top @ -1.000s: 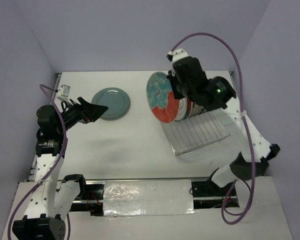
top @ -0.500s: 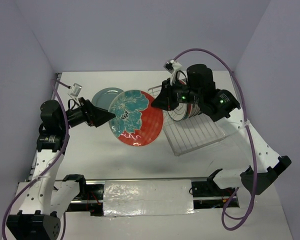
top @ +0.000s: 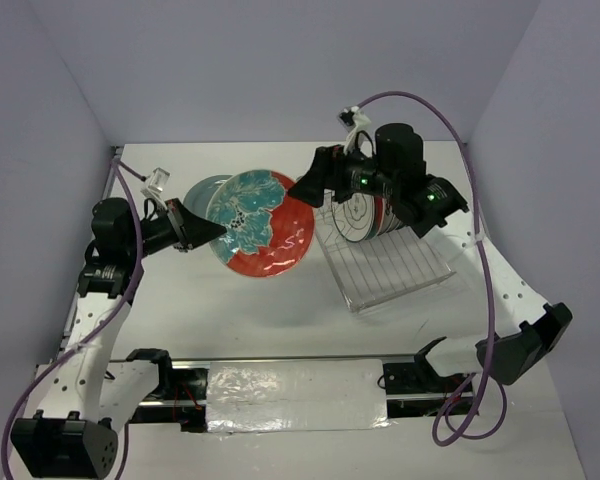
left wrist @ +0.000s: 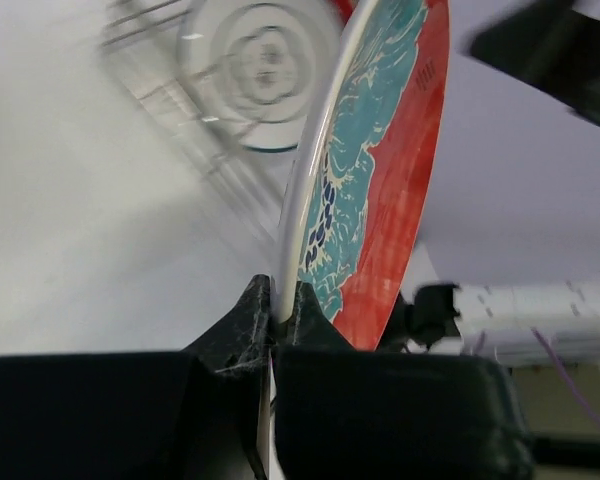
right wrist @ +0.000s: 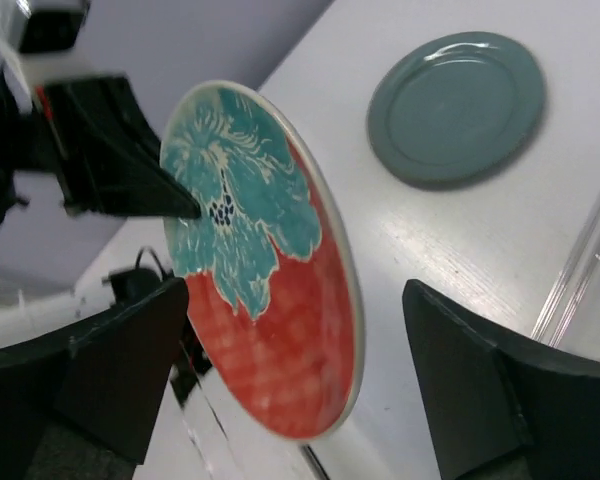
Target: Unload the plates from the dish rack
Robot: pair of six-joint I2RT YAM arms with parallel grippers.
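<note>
A red plate (top: 263, 222) with a teal flower hangs tilted above the table, left of the dish rack (top: 395, 265). My left gripper (top: 215, 232) is shut on its left rim; the left wrist view shows both fingers pinching the plate's edge (left wrist: 380, 170) at the gripper (left wrist: 277, 300). My right gripper (top: 308, 190) stands open at the plate's right side. In the right wrist view its gripper (right wrist: 295, 290) has wide-spread fingers on either side of the plate (right wrist: 270, 320), not touching it. White plates (top: 358, 213) with dark rims stand upright in the rack.
A plain teal plate (top: 202, 192) lies flat on the table at the back left, partly behind the red one, also seen as the teal plate (right wrist: 455, 105). The rack's wire edge (right wrist: 590, 270) is close on the right. Purple walls enclose the table.
The right arm carried the red plate left from the rack. The left gripper came to meet it and shut on its rim; the right gripper then opened and let go.
</note>
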